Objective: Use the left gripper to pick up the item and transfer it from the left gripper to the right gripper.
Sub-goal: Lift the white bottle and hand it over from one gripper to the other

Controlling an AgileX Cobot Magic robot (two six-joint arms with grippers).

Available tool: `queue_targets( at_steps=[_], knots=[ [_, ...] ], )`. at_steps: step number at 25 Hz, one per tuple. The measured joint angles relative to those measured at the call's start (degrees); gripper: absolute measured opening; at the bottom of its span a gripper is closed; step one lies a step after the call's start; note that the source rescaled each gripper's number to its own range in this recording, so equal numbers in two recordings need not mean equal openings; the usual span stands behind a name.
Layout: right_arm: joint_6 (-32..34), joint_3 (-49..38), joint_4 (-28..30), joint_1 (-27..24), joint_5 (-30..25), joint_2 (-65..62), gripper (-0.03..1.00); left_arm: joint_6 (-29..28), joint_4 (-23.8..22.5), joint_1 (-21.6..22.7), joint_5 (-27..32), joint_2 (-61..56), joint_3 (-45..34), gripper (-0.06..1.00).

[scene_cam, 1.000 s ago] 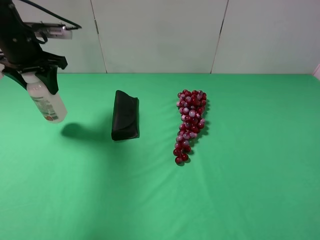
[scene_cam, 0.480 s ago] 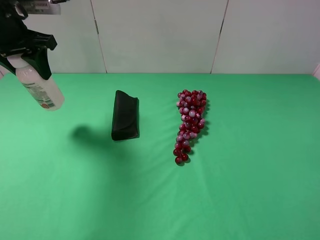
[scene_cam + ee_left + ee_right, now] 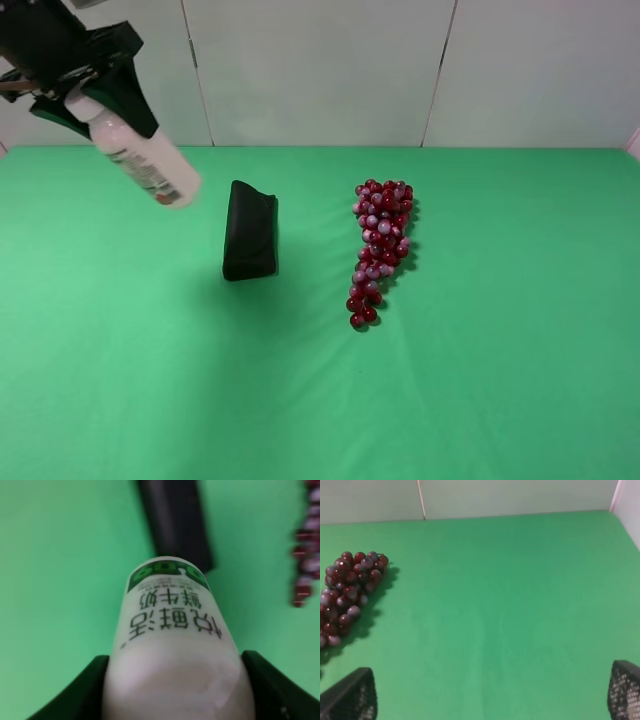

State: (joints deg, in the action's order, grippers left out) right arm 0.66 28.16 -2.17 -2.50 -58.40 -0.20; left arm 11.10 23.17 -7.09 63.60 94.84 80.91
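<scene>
My left gripper (image 3: 95, 85) is shut on the white bottle (image 3: 145, 160) near its cap and holds it high above the table at the far left, tilted with its base pointing down and right. In the left wrist view the bottle (image 3: 172, 630) fills the middle, its green-marked label showing, between the two black fingers (image 3: 75, 695). The right gripper is out of the exterior high view. In the right wrist view its fingertips (image 3: 350, 695) show at the two lower corners, wide apart and empty.
A black folded case (image 3: 249, 230) lies on the green cloth (image 3: 500, 350) below and right of the bottle. A bunch of red grapes (image 3: 378, 245) lies right of the case and shows in the right wrist view (image 3: 350, 595).
The left gripper has lifted the bottle higher and carried it right, toward the black case. The bottle has tilted more, base swinging right. Its shadow has left the cloth at left.
</scene>
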Motion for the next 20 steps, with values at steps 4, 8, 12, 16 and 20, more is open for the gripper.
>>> queue_targets(
  at_steps=[4,8,12,16,20],
  knots=[
    [0.00,0.00,0.00,0.00,0.00,0.00,1.00,2.69,5.99,0.00,-0.05,0.00,0.00,0.02],
    [0.00,0.00,0.00,0.00,0.00,0.00,1.00,5.09,10.99,0.00,-0.05,-0.02,0.00,0.02],
    [0.00,0.00,0.00,0.00,0.00,0.00,1.00,7.31,15.14,0.00,-0.06,-0.02,0.00,0.02],
    [0.00,0.00,0.00,0.00,0.00,0.00,1.00,9.45,19.68,0.00,-0.06,0.25,0.00,0.02],
    [0.00,0.00,0.00,0.00,0.00,0.00,1.00,12.15,25.33,0.00,-0.06,1.83,-0.66,0.02]
  ],
)
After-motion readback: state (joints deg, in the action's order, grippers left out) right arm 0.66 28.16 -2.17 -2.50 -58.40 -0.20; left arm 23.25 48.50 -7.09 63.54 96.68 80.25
